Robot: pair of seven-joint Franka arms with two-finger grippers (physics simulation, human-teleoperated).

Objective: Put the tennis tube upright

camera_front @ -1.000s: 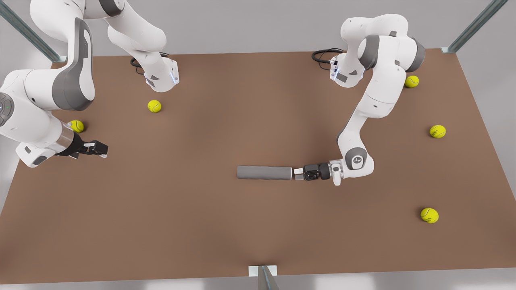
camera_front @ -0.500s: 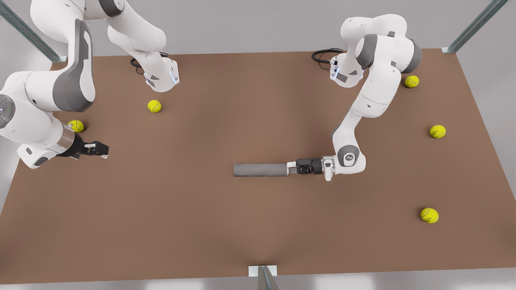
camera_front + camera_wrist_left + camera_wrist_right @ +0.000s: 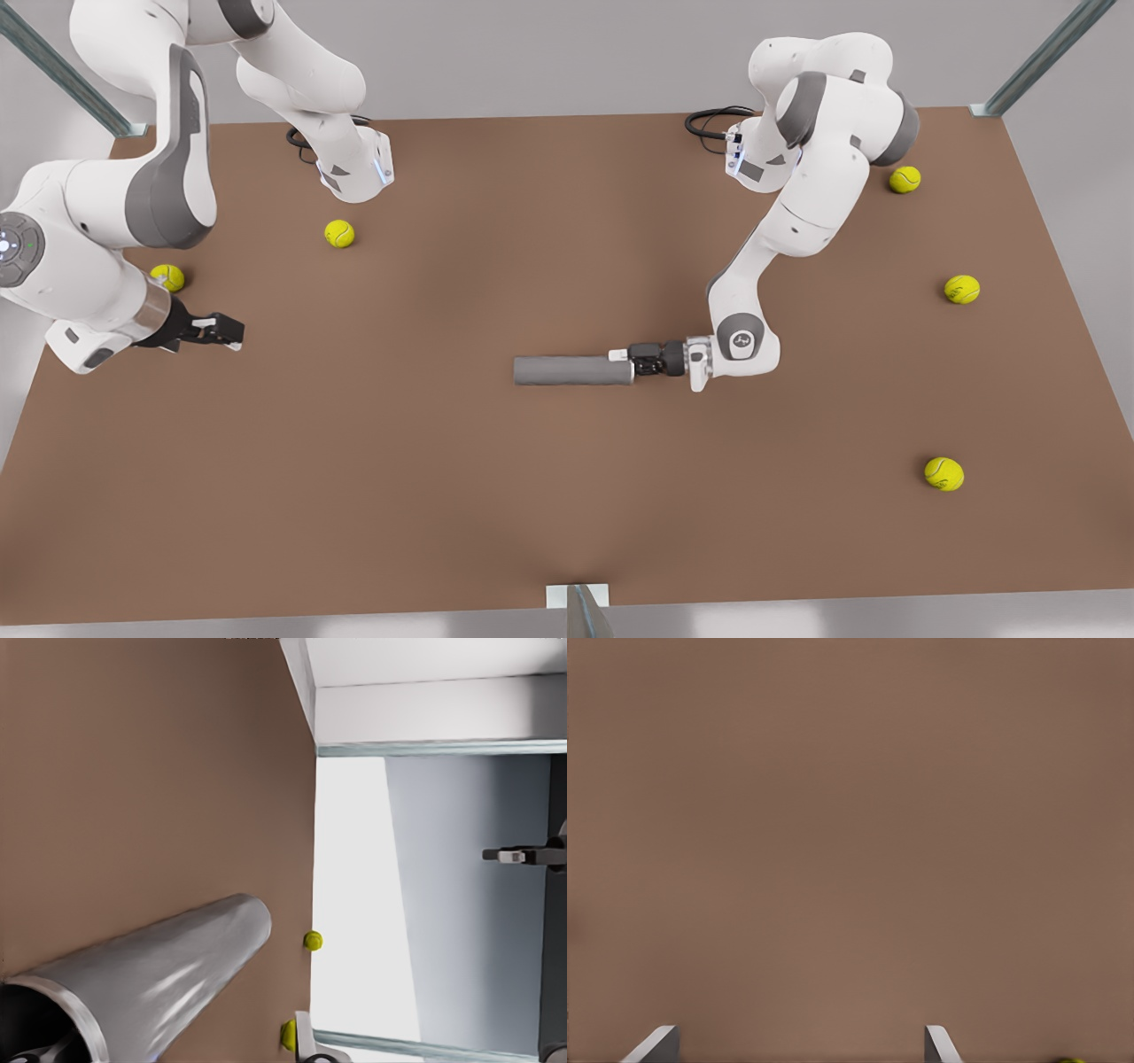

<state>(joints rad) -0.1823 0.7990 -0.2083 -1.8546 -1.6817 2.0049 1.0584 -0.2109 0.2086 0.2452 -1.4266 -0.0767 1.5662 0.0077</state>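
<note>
The tennis tube [image 3: 573, 370] lies flat at the table's [image 3: 443, 496] centre. The left hand [image 3: 621, 360] sits at its open end, one finger apparently inside the rim, likely to lever it upright; whether it grips, I cannot tell. The right hand [image 3: 232, 331] waits open at left

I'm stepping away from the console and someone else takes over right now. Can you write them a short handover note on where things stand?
Left hand: at the tennis tube's end on the front view's right, one finger above its rim; the left wrist view looks along the tube from that silvery rim. Whether it has gripped yet cannot be told.
Right hand: open, waiting over bare table near the front view's left edge.
Tennis tube: lying flat on the table, mid-table.
Done: approach to the tube's end.
Left: secure the grip, tip the tube upright, release.
</note>
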